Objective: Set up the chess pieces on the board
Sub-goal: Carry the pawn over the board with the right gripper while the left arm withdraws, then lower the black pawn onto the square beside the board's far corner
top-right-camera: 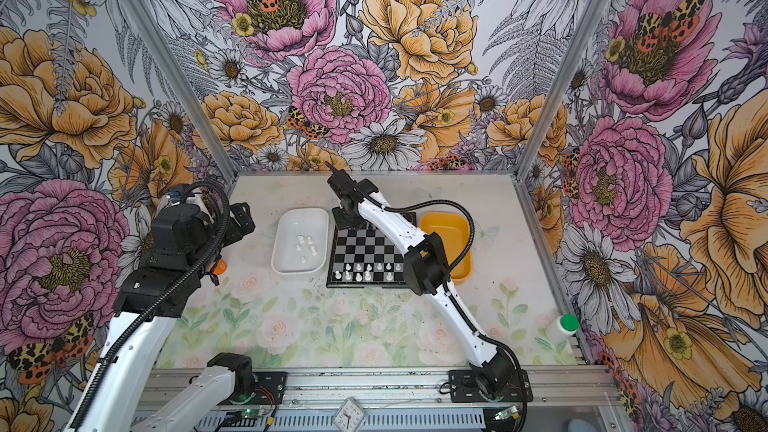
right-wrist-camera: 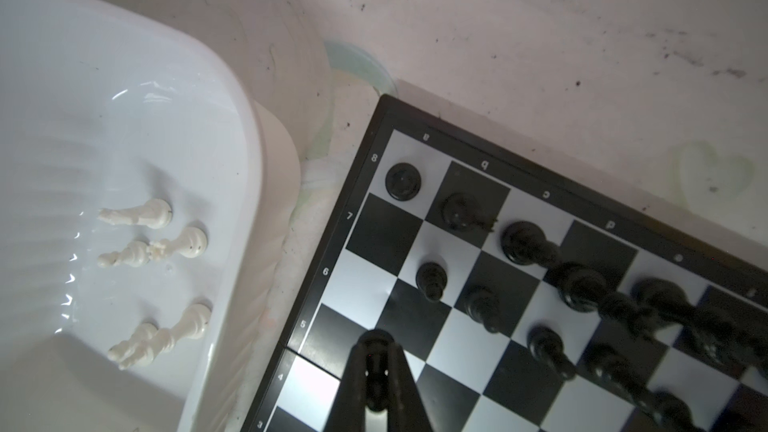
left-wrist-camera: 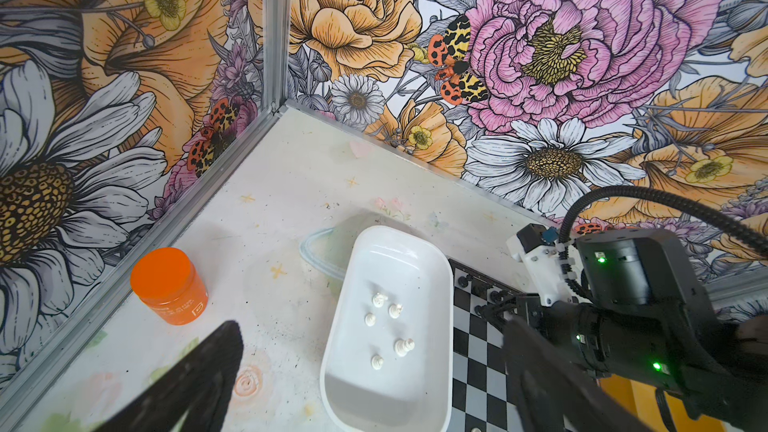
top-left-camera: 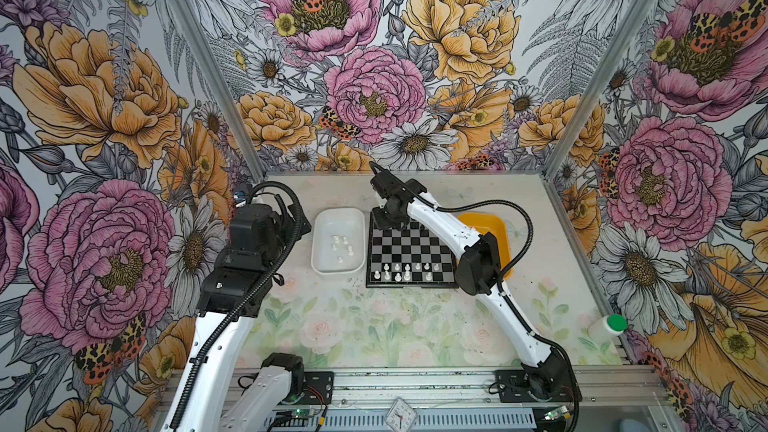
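Wrapping up black: right pincer point(right-wrist-camera: 376, 384) clamps a black pawn point(right-wrist-camera: 376, 344), left pincer point(left-wrist-camera: 372, 328) gapes empty near five white pieces point(left-wrist-camera: 402, 347) in their tray point(left-wrist-camera: 432, 268).

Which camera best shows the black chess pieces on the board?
The right wrist view: the black chess pieces stand close up on the board. In both top views the right arm hides most of them. The left wrist view catches only a few at the board's corner.
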Robot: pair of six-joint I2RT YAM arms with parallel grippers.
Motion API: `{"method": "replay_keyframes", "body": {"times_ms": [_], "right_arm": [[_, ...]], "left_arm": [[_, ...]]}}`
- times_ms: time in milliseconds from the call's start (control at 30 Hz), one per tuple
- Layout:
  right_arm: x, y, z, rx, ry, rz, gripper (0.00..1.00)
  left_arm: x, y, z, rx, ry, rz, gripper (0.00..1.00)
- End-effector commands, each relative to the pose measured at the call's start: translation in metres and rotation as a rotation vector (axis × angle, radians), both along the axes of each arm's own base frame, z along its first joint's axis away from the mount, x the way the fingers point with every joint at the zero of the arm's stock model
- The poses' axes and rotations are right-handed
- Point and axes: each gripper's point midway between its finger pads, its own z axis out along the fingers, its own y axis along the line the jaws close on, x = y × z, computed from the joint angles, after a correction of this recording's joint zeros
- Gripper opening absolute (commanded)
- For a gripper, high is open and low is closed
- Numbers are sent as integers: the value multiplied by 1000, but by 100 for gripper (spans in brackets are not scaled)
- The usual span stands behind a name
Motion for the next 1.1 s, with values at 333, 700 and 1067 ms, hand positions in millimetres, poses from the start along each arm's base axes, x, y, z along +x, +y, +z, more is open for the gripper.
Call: {"method": "replay_keyframes", "body": {"times_ms": [333, 700, 1067], "right_arm": [[14, 23, -11, 49, -61, 25, 9], [23, 17, -24, 20, -71, 7, 10], [27, 12, -33, 2, -68, -5, 12]], "left_arm": [[-10, 10, 18, 24, -44, 33, 99], [-10, 9, 26, 24, -58, 24, 99], [-10, 8, 31, 21, -66, 20, 99]]}}
